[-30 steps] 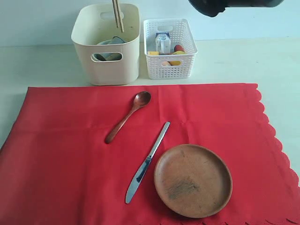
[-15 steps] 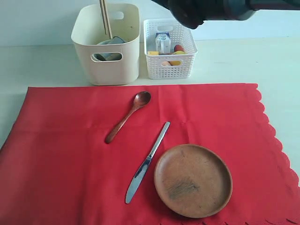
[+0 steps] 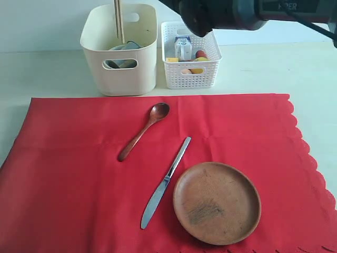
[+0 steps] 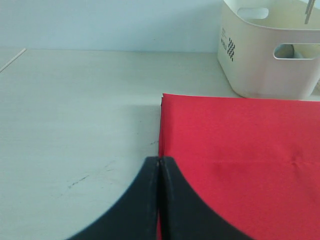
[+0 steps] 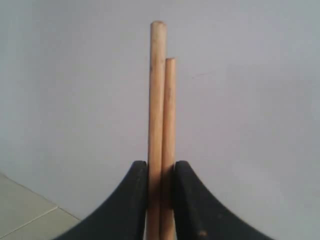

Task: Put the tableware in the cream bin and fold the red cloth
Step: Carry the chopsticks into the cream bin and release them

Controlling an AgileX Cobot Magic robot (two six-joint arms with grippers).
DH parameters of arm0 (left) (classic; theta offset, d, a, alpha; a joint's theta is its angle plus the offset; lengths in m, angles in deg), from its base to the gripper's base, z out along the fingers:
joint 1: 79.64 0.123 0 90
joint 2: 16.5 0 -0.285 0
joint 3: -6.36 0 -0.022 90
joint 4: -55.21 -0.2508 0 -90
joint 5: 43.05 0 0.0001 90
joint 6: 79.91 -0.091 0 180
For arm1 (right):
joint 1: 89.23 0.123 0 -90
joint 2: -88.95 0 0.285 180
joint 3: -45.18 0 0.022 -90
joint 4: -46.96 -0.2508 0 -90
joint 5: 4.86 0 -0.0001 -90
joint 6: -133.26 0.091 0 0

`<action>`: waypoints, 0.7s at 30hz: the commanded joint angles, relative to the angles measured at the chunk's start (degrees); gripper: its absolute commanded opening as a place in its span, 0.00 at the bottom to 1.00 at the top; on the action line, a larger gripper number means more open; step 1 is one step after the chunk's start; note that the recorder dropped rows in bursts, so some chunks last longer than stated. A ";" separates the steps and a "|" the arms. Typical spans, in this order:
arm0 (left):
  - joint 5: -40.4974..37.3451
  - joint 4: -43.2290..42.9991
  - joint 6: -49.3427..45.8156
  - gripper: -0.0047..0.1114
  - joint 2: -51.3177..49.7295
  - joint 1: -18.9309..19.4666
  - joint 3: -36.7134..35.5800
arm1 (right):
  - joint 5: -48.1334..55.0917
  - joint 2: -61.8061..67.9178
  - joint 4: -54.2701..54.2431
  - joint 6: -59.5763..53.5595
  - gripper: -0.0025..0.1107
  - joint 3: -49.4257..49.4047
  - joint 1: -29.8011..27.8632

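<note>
Our right gripper (image 5: 161, 167) pinches the pair of wooden chopsticks (image 5: 159, 100) between its jaws, with their long axis upright. We see their lower ends inside the cream bin (image 3: 122, 79), straight below the grip, so we judge the release needs only a downward drop.

A pale, off-white counter (image 3: 274, 68) carries everything — matte, faintly grained, and lightly scuffed where the left wrist view sees it close. Behind its far edge stands a plain, pale blue-grey wall (image 3: 42, 26). The light is soft and even — shadows stay faint.
</note>
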 commanded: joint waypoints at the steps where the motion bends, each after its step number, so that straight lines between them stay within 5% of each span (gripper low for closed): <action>1: 0.75 -0.10 -0.06 0.04 0.38 0.12 -0.15 | 5.23 -0.04 -2.75 -1.15 0.18 2.11 0.06; 9: 0.75 -0.10 -0.06 0.04 0.38 0.12 -0.15 | 6.07 -0.15 -2.50 -1.02 0.48 2.30 0.45; 15: 0.75 -0.10 -0.06 0.04 0.38 0.12 -0.15 | 9.89 -1.28 -2.63 0.36 0.49 2.30 0.75; 21: 0.75 -0.10 -0.06 0.04 0.38 0.12 -0.15 | 32.48 -6.97 -2.51 -0.01 0.49 2.30 0.75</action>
